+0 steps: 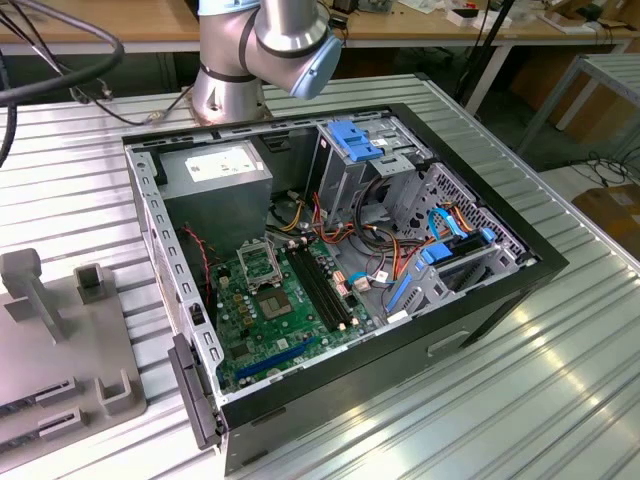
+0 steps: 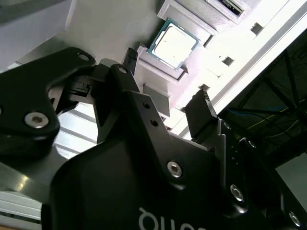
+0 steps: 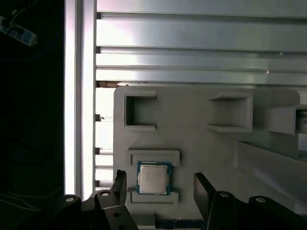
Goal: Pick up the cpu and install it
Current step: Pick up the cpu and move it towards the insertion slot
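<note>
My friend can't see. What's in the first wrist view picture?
A small silvery cpu with a green rim lies flat in a pocket of a gray holder. The open black pincer has one finger on each side of it, not gripping. The holder rests on a ribbed metal table.

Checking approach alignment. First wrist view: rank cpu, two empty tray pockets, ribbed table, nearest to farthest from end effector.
1. cpu: between the fingers of the open end effector, seated in the grey tray.
2. Two empty pockets: farther along the tray; too close to call between them.
3. Ribbed table: beyond the tray's edge.
</note>
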